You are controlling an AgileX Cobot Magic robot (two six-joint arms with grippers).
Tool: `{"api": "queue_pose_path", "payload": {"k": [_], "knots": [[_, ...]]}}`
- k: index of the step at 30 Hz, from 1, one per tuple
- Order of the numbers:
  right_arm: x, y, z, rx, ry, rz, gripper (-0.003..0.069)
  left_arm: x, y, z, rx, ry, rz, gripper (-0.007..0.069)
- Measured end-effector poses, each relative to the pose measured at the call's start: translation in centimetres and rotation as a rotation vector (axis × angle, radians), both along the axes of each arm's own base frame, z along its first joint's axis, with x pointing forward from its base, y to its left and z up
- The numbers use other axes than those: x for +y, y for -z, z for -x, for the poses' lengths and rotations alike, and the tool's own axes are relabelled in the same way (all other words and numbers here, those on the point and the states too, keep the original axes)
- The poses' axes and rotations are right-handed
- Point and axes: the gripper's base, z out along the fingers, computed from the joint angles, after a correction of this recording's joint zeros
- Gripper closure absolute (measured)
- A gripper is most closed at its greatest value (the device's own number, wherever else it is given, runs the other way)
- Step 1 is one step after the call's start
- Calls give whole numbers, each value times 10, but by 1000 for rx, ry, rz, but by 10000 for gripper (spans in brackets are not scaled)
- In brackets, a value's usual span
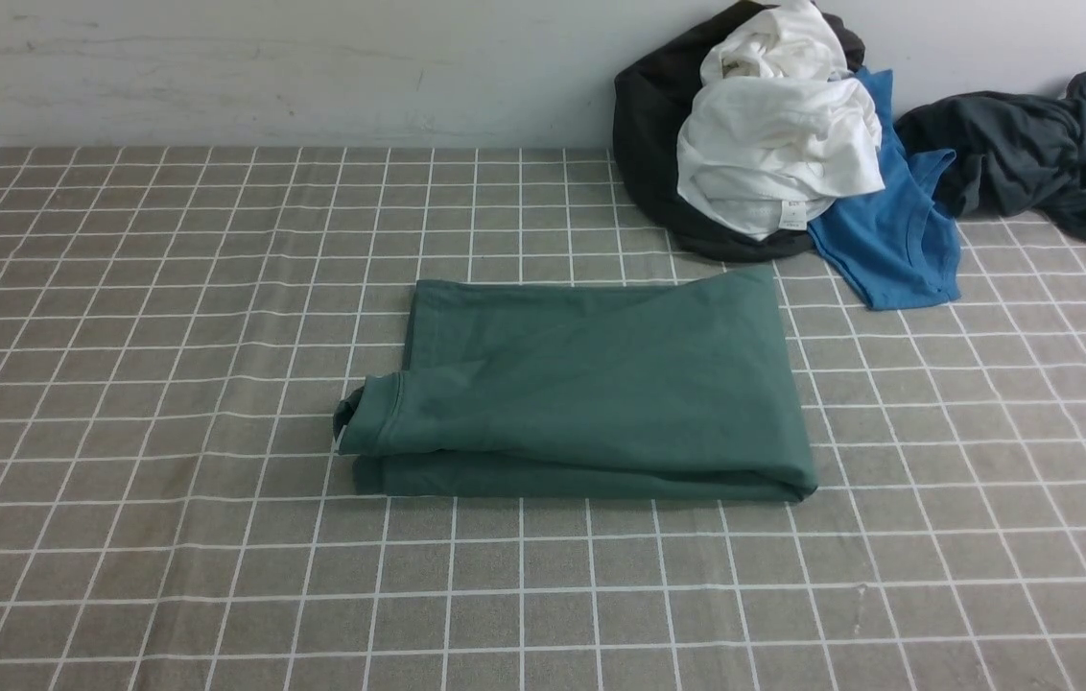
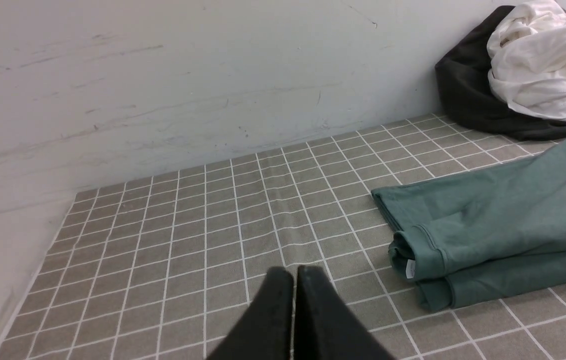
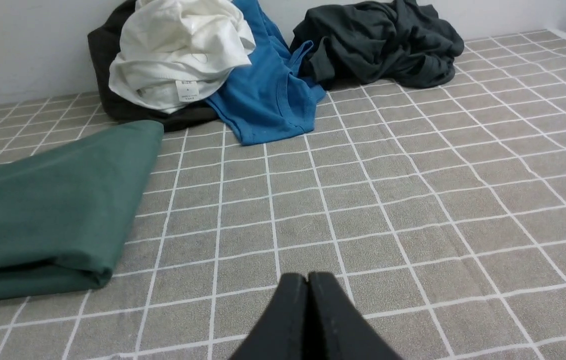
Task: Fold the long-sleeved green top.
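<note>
1. Jaws of both arms are pressed together and pinch nothing: the left gripper [image 2: 294,272] shows its two black tips meeting in its wrist view, and the right gripper [image 3: 308,278] shows the same in its own.
2. Neither gripper touches any cloth; each hangs over bare squares of the worktop [image 1: 121,384], which is covered in grey-brown cloth with a white grid.
3. Neither arm appears in the front view.
4. The green top [image 1: 601,384] lies folded into a thick, roughly rectangular bundle near the middle of the worktop, slightly to the right.
5. Its layers are stacked, with the fold edges showing along the near side and at the left end.
6. At the near-left corner of the bundle a hemmed edge [image 1: 380,417] curls out, with a small white label [image 2: 410,268] peeking from it.
7. The far-right corner of the green top reaches close to the heap of clothes at the far right; whether they touch I cannot tell.
8. That heap sits against the pale wall [image 1: 265,67]: a black garment [image 1: 649,125] underneath, a crumpled white garment [image 1: 773,134] on top of it, and a blue shirt [image 1: 888,230] spreading out to the right and nearer.
9. Further right, apart from the green top, a dark grey garment [image 1: 1032,149] lies bunched at the foot of the wall.
</note>
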Motion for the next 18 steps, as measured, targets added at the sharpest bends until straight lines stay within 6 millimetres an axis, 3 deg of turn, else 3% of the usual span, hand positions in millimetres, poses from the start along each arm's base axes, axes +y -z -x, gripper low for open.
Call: {"api": "queue_pose_path", "payload": {"k": [10,18], "knots": [[1,0,0,5,-58,96,671,0,0,0,0,0,0,631],[3,0,0,5,-71,76,671,0,0,0,0,0,0,631]]}}
